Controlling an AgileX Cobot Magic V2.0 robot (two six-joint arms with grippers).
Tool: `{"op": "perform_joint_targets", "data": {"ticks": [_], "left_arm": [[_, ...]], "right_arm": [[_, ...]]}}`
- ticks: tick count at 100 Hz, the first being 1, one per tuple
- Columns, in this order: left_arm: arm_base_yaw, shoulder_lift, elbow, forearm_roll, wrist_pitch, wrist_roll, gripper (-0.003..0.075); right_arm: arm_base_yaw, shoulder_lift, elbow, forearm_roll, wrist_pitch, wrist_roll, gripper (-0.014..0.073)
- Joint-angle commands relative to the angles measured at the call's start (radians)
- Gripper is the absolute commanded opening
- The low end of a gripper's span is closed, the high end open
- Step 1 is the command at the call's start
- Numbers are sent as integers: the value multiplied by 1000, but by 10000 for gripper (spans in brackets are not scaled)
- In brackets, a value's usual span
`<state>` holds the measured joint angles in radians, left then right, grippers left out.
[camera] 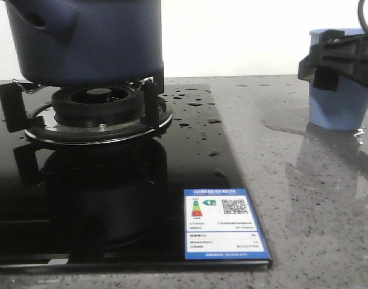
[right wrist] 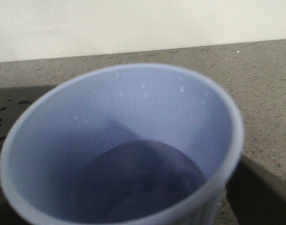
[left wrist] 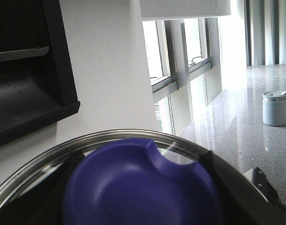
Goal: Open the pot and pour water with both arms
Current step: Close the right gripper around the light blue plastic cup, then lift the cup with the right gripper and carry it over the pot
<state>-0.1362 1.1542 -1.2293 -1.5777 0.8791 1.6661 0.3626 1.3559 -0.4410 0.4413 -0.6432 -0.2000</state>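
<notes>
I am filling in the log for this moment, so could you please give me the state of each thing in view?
pot: upright on the burner, which shows no flame.
lid: across the lower part of the left wrist view.
cup: upright on the counter, right gripper at it.
water: puddle by the cup, droplets on the cooktop.

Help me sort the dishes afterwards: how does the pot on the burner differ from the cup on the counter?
The pot is dark navy; the cup is light blue. The pot is much wider than the cup. The pot sits raised on the burner grate; the cup stands on the stone counter beside a puddle. Both are upright and blue.
</notes>
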Motion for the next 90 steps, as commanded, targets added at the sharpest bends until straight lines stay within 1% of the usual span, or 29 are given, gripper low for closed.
{"op": "perform_joint_targets", "data": {"ticks": [1, 17, 24, 38, 44, 52, 57, 61, 72, 90], "left_arm": [[-5, -23, -38, -76, 4, -16, 262], [-5, -23, -38, -71, 4, -40, 262], [-5, -23, -38, -71, 1, -45, 262], [-5, -33, -38, -45, -3, -88, 263], [-5, -52, -38, 4, -25, -127, 263], [-5, -85, -32, 99, -78, -220, 263], [-5, -110, -24, 146, -117, -264, 263], [-5, -135, -12, 165, -154, -281, 263], [-5, -201, 28, 183, -239, -298, 263], [-5, -290, 95, 183, -295, -298, 263]], "right_arm": [[-5, -7, -38, -52, -78, 16, 527], [-5, 12, -40, -75, -110, 16, 300], [-5, 12, -40, -75, -110, 16, 244], [-3, -11, -40, -86, -113, 16, 234], [5, -53, -40, -139, -111, 16, 234], [9, -119, -49, -234, -94, 16, 234], [9, -158, -78, -287, -46, 16, 234], [9, -190, -113, -320, 21, 16, 234], [9, -223, -225, -360, 144, 16, 234], [29, -207, -439, -405, 303, 16, 234]]}}
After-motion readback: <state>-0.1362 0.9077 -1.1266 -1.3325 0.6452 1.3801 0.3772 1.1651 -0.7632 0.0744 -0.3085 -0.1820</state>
